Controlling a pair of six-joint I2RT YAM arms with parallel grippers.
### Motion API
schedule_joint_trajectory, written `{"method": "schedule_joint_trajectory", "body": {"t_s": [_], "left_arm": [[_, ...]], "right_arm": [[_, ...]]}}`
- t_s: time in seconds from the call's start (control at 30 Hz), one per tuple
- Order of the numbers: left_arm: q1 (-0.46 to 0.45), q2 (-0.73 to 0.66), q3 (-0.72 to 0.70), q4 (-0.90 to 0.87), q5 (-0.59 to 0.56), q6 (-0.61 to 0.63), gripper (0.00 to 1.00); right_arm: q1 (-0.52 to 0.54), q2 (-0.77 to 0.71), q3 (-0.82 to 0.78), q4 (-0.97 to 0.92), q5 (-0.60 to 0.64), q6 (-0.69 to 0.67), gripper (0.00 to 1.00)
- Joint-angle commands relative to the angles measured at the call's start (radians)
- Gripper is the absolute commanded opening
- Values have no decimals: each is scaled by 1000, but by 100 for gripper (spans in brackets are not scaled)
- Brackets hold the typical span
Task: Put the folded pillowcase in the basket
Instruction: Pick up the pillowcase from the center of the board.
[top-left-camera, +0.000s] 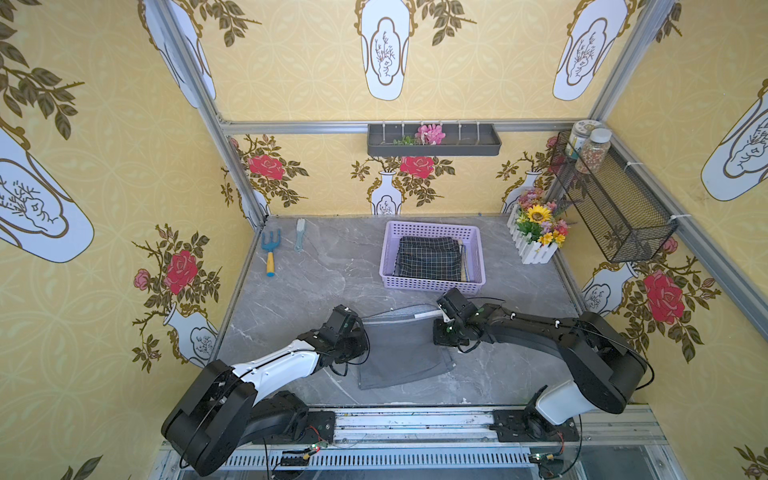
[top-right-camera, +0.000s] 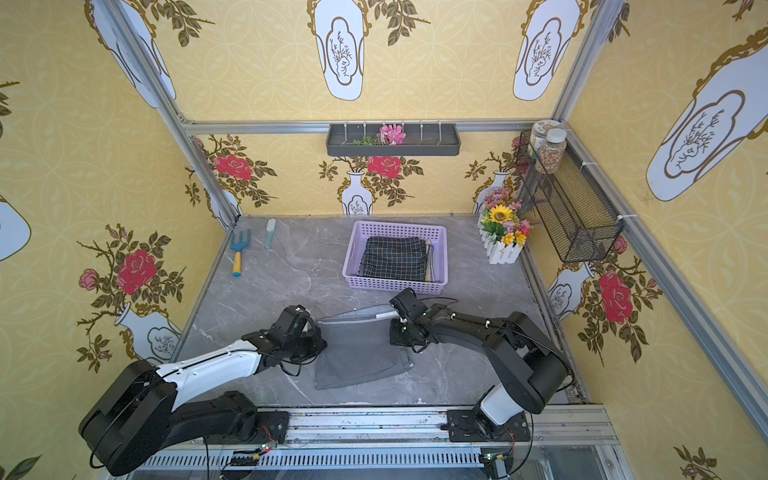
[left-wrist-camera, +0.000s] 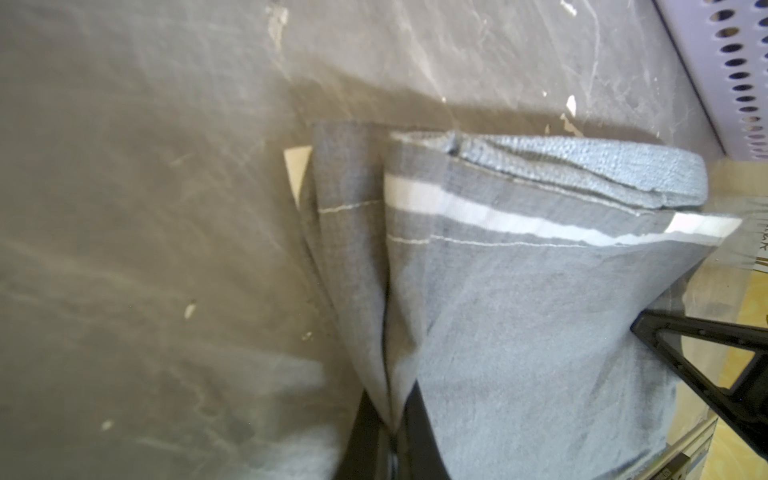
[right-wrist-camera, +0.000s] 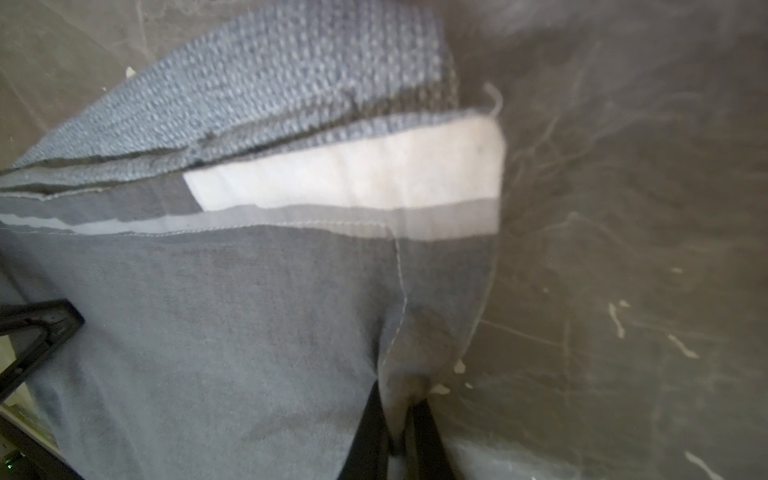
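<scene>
Left fingers (left-wrist-camera: 363, 449), right fingers (right-wrist-camera: 368, 440) clamping pillowcase (top-left-camera: 399, 353), perhaps lifted, marble tabletop (top-left-camera: 307, 282), floral walls (top-left-camera: 299, 75)

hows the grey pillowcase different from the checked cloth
The grey pillowcase is plain with a white stripe; the checked cloth is black with white lines. The pillowcase is outside the basket, pinched by the left gripper and right gripper; the checked cloth lies inside. Both are folded.

Left arm (top-left-camera: 274, 365), right arm (top-left-camera: 536, 328) bent inward, wrists low; left end effector (left-wrist-camera: 392, 424), right end effector (right-wrist-camera: 399, 415) pinched shut
</scene>
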Motion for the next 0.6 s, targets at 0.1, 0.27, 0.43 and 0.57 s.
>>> {"method": "schedule_joint_trajectory", "body": {"t_s": [0.1,0.27,0.43,0.57], "left_arm": [[1,-28,-12,-32,-29,-14,0],[1,-79,-8,-56,-49,-22,0],[1,-152,3,-76,-65,-30,0],[2,-187,33,-122,-72,-24,0]], "right_arm": [[0,-5,-4,-29,17,4,0],[-1,-37,-5,-37,20,5,0],[0,-92,12,-61,30,1,0],[0,-138,33,-86,40,-7,0]]}}
